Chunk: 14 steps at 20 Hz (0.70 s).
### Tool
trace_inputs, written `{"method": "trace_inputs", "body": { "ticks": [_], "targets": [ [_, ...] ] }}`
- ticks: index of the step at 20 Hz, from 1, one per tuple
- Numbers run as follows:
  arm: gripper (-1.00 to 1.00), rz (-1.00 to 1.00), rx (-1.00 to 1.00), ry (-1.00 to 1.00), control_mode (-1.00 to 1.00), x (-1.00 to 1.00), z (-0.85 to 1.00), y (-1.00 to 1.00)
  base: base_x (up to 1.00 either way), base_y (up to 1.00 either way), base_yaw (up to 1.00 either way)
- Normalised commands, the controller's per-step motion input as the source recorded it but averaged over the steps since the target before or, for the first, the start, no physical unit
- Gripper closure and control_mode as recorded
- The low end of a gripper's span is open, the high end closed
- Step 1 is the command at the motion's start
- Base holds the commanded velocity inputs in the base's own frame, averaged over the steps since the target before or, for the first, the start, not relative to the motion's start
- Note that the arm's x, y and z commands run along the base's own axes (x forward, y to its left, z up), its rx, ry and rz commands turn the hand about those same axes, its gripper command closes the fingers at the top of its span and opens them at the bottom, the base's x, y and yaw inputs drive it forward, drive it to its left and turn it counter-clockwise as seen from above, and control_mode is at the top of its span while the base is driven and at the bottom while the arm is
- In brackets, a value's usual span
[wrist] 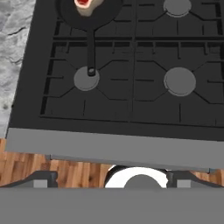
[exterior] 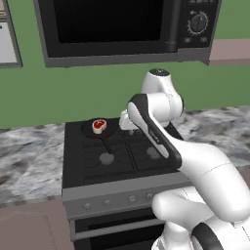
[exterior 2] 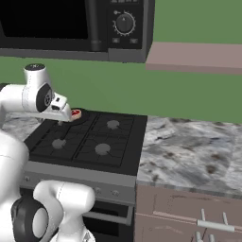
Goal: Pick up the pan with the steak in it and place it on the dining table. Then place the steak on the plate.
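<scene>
**Reaching for the pan on the stove**

The gripper (exterior 2: 66, 118) is hovering over the stove (wrist: 131, 109) with jaws spread wide, holding nothing. The pan (exterior: 100, 129) is sitting on the rear left burner, carrying the steak (exterior: 99, 125) (handle pointing toward the front). Next, I judge, it should be descending onto that handle (wrist: 91, 52).

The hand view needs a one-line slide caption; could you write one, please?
Pan holding the steak sits on the stove's rear burner, handle pointing frontward.
</scene>
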Motion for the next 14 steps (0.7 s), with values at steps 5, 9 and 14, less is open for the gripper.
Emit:
{"method": "trace_inputs", "body": {
  "ticks": [5, 9, 14],
  "targets": [
    [-1.0, 0.0, 0.0, 0.0, -1.0, -0.06, -0.35, 0.4, 0.0, 0.0, 0.0],
    [-1.0, 0.0, 0.0, 0.0, -1.0, 0.11, -0.32, 0.41, 0.0, 0.0, 0.0],
    [-1.0, 0.0, 0.0, 0.0, -1.0, 0.37, -0.3, 0.36, 0.0, 0.0, 0.0]
  ]
}}
